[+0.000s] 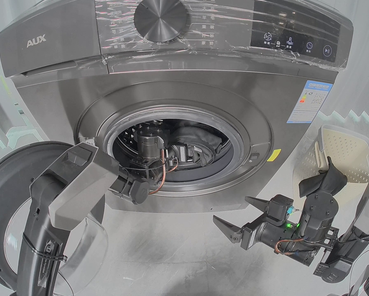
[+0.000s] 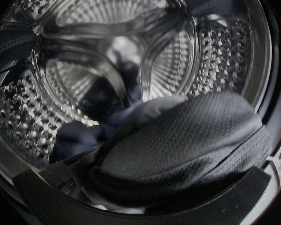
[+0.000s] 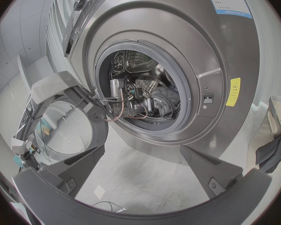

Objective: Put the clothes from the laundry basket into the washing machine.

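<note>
1. My left end effector (image 1: 192,152) is inside the washing machine (image 1: 192,87), reaching through the open port. A dark grey garment (image 2: 184,141) lies bunched directly ahead of it, at the 3 o'clock side of the drum mouth in the head view. The cloth rests on the lower lip and is not yet deep in the drum (image 2: 121,25).
2. The fabric lies over and against the fingers, but that end effector is open and not pinching the garment.
3. My right end effector (image 1: 233,210) hangs low in front of the machine with its fingers spread wide and nothing between them. It points toward 10 o'clock, at the port.
4. The laundry basket (image 1: 350,151) stands at 2 o'clock from the right end effector. One dark cloth (image 1: 324,179) is draped over its near rim, just behind that wrist.
5. I judge that the right arm is far nearer to that cloth than the left. It faces away, though, so it would need to swing round toward 2 o'clock before closing.
6. The draped cloth's long axis runs roughly from 1 to 7 o'clock, down off the rim.
7. The door (image 1: 12,177) stands open at 9 o'clock, out of both arms' way.
</note>
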### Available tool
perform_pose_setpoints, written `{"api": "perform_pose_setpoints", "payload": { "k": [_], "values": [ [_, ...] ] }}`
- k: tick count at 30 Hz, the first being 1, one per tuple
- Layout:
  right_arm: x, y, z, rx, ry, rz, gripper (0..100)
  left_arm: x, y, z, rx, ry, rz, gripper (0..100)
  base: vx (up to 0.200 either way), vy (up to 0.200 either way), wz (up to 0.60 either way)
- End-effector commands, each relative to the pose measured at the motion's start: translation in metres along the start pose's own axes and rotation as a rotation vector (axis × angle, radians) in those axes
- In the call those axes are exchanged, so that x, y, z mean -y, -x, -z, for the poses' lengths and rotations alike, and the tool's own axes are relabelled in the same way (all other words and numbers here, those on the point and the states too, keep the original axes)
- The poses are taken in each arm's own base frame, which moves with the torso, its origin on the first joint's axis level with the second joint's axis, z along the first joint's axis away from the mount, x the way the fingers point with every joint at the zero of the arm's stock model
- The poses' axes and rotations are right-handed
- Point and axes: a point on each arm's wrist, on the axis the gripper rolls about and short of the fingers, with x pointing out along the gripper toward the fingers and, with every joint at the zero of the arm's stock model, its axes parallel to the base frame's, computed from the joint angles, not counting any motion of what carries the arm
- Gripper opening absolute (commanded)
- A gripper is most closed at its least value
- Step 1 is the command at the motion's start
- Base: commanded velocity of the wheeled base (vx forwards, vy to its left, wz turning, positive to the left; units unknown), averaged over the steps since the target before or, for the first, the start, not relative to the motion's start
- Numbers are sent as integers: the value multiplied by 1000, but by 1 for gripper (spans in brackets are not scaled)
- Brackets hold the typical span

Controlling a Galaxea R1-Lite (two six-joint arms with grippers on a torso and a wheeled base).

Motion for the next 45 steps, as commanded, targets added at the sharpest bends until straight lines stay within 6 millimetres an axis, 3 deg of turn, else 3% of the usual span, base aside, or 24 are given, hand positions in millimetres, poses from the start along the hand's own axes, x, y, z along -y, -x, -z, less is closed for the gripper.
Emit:
{"api": "perform_pose_setpoints", "payload": {
  "k": [1,14,18,24,25,30,34,45],
  "values": [
    [-1,0,1,-2,-1,-3,100,9,35,-17,-120,-26,26,100,0,0,0],
    [-2,0,1,-5,0,-7,100,26,76,-14,-218,-96,172,100,0,0,0],
    [-3,-1,2,-7,1,-10,100,28,70,-14,-164,-107,213,100,0,0,0],
    [-3,-1,3,-11,1,-11,100,24,41,19,-155,-121,191,100,0,0,0],
    [-3,-1,3,-11,1,-11,100,24,39,21,-154,-121,191,0,0,0,0],
    [-3,-1,2,-6,1,-12,100,15,26,28,-132,-115,160,0,0,0,0],
    [-4,-2,2,-6,1,-13,100,11,18,23,-68,-106,127,0,0,0,0],
    [-5,-2,2,-6,2,-15,100,-10,-25,-16,201,-30,-46,0,0,0,0]
  ]
}}
